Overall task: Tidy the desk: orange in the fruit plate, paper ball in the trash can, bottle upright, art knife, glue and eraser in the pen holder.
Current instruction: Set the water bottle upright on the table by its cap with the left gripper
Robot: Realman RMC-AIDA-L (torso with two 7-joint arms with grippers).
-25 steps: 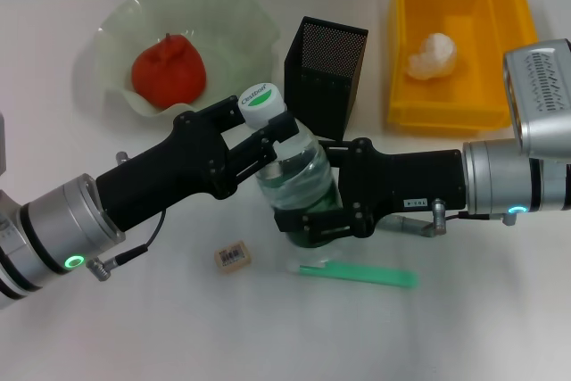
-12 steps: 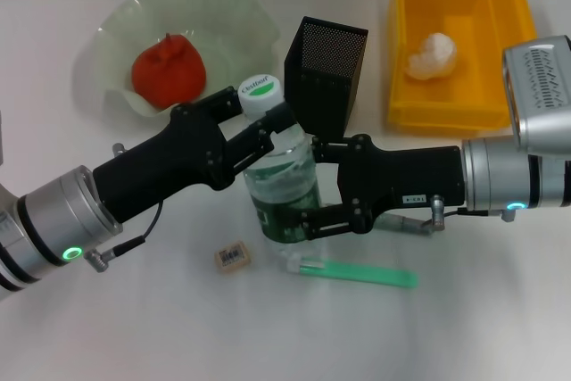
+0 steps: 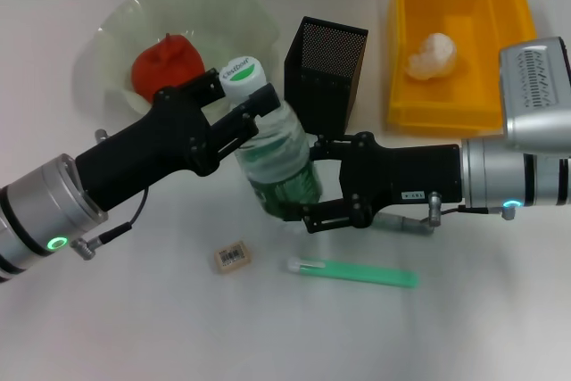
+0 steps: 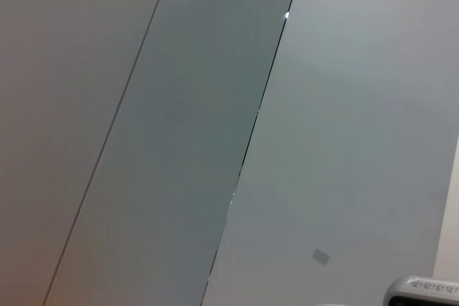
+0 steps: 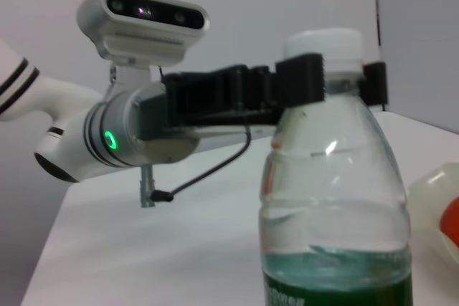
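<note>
Bottle (image 3: 272,153) is held near upright above the desk (image 3: 134,327) in front of the pen holder (image 3: 326,73), left gripper (image 3: 241,113) pinching its neck under the cap, apparently to take the bottle over from the right gripper. Right gripper (image 3: 308,180) sits at the label with jaws spread around the lower body, seemingly letting go, though contact at the base cannot be told. Orange (image 3: 168,64) lies in the fruit plate (image 3: 116,20), paper ball (image 3: 433,55) in the trash can (image 3: 500,33); eraser (image 3: 232,258) remains on the desk.
</note>
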